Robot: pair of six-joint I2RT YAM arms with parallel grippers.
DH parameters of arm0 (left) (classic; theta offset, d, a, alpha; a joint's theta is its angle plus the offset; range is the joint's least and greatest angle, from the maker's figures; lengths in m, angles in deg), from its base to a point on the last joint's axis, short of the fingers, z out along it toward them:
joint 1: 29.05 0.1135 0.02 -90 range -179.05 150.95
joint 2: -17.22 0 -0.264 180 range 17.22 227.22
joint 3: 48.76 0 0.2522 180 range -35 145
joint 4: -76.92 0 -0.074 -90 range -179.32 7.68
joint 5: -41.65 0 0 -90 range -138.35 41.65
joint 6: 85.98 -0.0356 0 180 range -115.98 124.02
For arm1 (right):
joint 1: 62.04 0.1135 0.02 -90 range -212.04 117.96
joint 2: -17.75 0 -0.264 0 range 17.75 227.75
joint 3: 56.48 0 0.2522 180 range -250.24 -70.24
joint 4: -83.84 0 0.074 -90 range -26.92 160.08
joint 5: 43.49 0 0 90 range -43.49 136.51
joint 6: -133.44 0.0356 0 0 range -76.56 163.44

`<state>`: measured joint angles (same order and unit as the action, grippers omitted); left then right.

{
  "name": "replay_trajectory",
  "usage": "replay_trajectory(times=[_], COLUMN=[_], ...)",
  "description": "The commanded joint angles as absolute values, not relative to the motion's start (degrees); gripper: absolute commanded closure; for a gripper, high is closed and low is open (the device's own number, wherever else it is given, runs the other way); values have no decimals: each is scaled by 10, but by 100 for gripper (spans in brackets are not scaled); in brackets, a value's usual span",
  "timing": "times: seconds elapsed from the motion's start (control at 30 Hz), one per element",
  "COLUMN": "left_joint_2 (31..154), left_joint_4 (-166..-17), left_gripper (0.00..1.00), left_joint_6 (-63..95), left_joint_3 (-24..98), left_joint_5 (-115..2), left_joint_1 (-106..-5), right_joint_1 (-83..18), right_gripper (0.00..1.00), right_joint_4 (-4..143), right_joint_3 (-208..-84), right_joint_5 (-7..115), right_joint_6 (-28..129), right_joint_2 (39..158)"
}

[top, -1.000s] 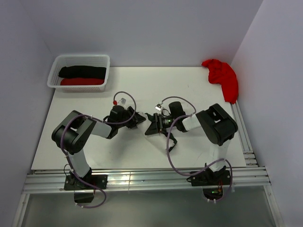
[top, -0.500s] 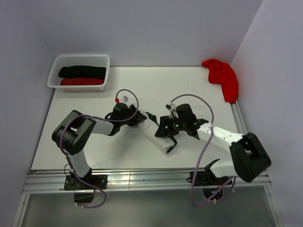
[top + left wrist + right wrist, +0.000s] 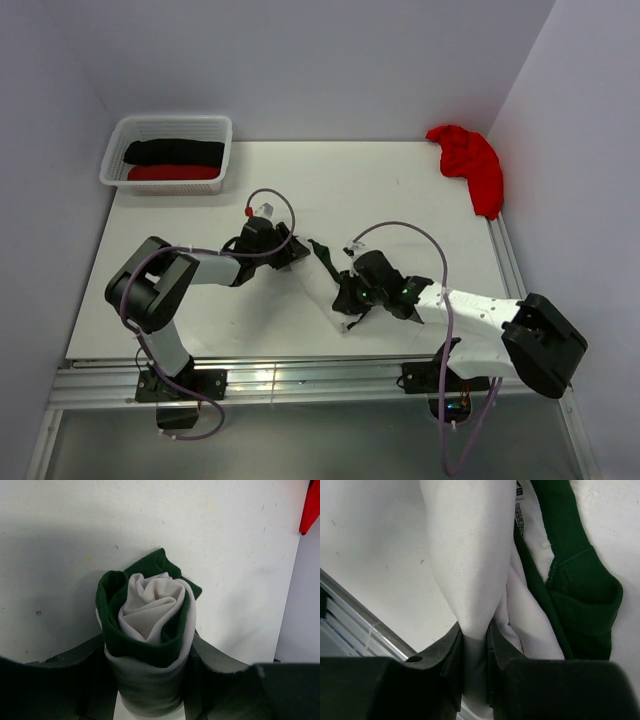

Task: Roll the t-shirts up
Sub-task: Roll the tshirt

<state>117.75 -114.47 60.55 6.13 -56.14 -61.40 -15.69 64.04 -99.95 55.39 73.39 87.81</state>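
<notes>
Partly hidden, rolled tee (print unseen)

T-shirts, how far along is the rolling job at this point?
Done: a black rolled t-shirt and a red rolled t-shirt lie in the white plastic lattice basket. In hand: the white t-shirt with dark green trim, rolled, gripped by the left gripper and right gripper. Left: the crumpled red t-shirt at the far right of the table.

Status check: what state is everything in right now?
white-and-green t-shirt: rolled, gripped at both ends
left end effector: shut on the roll's end
right end effector: shut on its white fabric
loose red t-shirt: crumpled, unrolled
basket: holds rolled black t-shirt and rolled red t-shirt
</notes>
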Motion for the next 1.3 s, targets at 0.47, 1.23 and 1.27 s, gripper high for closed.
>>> replay_trajectory(times=[0.47, 1.23, 1.27], left_joint_2=[1161, 1155, 1154], left_joint_4=[-1067, -1050, -1049], left_gripper=[51, 50, 50], left_joint_6=[541, 525, 527], left_joint_3=[86, 104, 105], left_joint_5=[-497, -553, -556], left_joint_1=[-609, -609, -609], right_joint_1=[-148, 63, 72], right_gripper=[100, 11, 11], right_joint_4=[752, 324, 323], right_joint_3=[-858, -1271, -1284], right_joint_5=[658, 145, 136], right_joint_6=[926, 788, 782], right_joint_2=[915, 917, 935])
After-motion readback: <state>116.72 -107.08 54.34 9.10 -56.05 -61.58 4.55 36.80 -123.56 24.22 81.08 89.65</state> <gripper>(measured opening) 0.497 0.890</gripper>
